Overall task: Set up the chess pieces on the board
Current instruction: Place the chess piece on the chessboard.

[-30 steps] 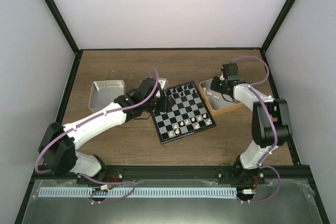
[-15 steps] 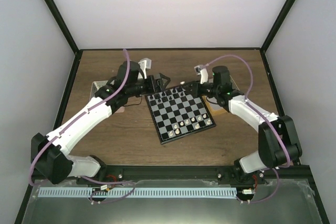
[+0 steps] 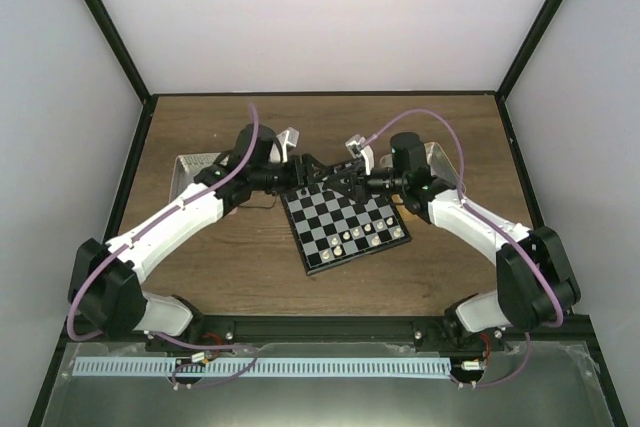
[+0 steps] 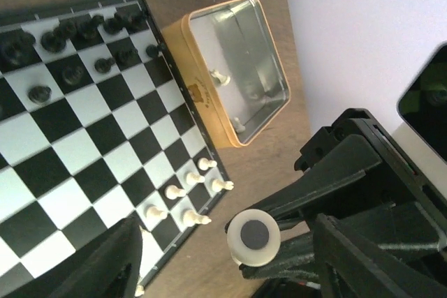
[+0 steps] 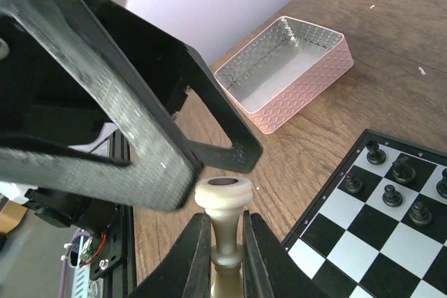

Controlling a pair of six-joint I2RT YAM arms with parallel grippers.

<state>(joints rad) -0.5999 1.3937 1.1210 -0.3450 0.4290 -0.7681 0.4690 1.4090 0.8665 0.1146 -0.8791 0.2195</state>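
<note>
Right gripper [image 5: 225, 227] pinches a cream-white plastic chessman [image 5: 223, 197], centre frame above the upper edge of the black-and-grey checked board [image 3: 325, 219]; left gripper [image 3: 311, 170] jaws spread beside it. Most whites [image 4: 204, 164] placed; more left in orange-tan metal tin [image 4: 185, 61].

A brown wood-grain desk [image 3: 240, 267] is seen, and three things are laid directly on it. A small board [image 3: 343, 215] checked in black and pale grey is set askew near the middle. A pink tray [image 5: 312, 88] with a quilted wall is placed to the board's left, apart from it. An orange-tan tray [image 4: 188, 75] is set close beside the board's right edge, its metal inside left open to view
</note>
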